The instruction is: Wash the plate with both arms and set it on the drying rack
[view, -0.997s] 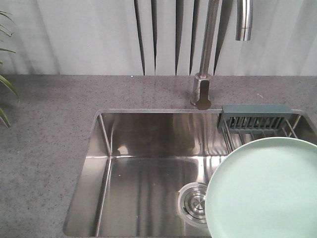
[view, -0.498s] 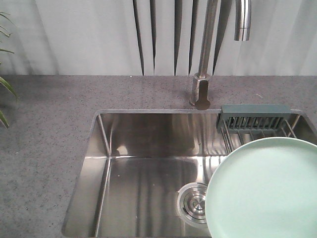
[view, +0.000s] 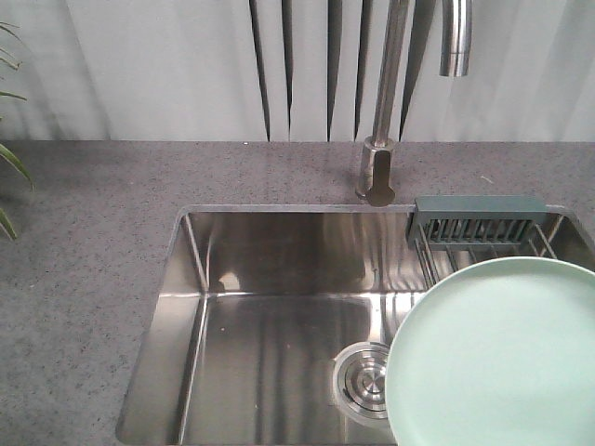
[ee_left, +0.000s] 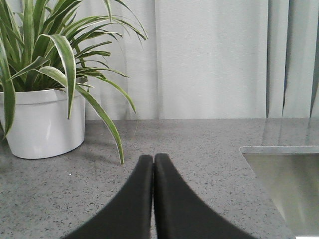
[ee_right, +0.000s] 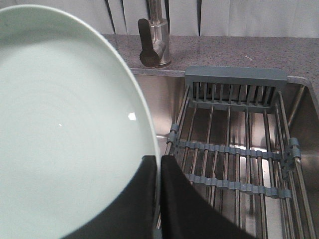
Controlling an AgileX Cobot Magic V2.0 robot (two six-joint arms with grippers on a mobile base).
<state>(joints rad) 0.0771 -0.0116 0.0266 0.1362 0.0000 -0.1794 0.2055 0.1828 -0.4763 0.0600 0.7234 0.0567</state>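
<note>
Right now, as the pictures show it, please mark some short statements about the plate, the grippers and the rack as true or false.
1. The right gripper is shut on the rim of the plate. True.
2. The left gripper holds the plate too. False: it is shut on nothing, over the countertop near a potted plant.
3. The plate lies on the drying rack. False: the gripper holds it beside the rack, whose visible rods carry nothing.
4. No water runs from the faucet. True.
</note>
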